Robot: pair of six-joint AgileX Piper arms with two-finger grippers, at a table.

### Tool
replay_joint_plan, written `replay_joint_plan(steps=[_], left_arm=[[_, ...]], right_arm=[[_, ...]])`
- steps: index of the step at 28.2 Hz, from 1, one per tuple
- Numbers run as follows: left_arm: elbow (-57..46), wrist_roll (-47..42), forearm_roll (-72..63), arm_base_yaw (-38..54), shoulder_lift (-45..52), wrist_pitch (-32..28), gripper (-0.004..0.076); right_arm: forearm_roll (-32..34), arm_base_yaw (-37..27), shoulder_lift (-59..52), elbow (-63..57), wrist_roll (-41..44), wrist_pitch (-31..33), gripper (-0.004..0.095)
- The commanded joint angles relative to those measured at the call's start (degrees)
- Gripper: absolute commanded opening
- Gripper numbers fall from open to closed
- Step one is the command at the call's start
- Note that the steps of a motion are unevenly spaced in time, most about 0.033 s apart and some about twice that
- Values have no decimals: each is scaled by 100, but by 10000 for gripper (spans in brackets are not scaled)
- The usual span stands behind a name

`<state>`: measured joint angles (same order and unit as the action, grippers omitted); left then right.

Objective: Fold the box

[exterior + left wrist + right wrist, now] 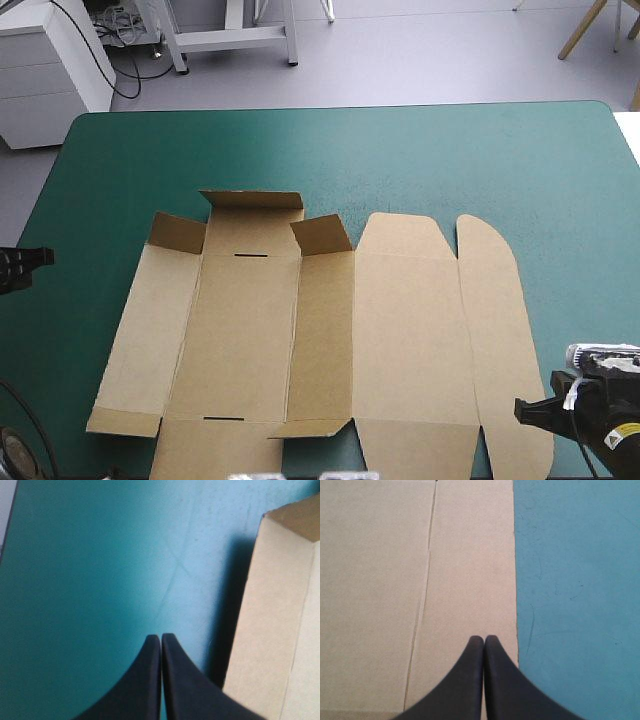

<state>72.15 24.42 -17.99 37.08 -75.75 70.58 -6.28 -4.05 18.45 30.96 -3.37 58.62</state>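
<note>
The brown box (400,330) lies as an open cut sheet in the middle of the table. Its small corner flaps (322,235) and the far flap (252,200) on the left half are tipped up a little. My left gripper (45,258) is shut at the table's left edge, apart from the sheet. In the left wrist view my left gripper (161,637) points over bare cover, with the box's raised side flap (270,630) beside it. My right gripper (525,410) is shut. It hovers over the rounded right strip of the box (395,580), just inside its outer edge; my right gripper (484,638) holds nothing.
The teal-green cover (400,150) stretches from the box to the table's far edge, and a band of it (575,605) runs along the box's right side. The near flaps of the box reach the table's front edge.
</note>
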Motion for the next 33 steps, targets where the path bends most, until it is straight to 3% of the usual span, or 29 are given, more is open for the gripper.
replay_joint_plan(steps=[1,5,12,14,19,21,26,33], left_arm=[[-264,208,-220,331,270,374,-8],[-778,606,-180,379,280,348,-10],[-890,517,-31,379,269,366,22],[-890,517,44,379,269,364,94],[-939,517,61,379,269,355,391],[-939,517,10,379,269,355,451],[-1199,574,-609,379,269,364,426],[-2160,1483,-1193,379,269,389,416]], right_arm=[[-33,-42,62,133,-70,-355,-19],[-33,-42,62,133,-70,-355,-19],[-33,-42,62,133,-70,-355,-19],[-33,-42,62,133,-70,-355,-19],[-33,-42,62,133,-70,-355,-19],[-33,-42,62,133,-70,-355,-19],[-33,-42,62,133,-70,-355,-19],[-33,-42,62,133,-70,-355,-19]])
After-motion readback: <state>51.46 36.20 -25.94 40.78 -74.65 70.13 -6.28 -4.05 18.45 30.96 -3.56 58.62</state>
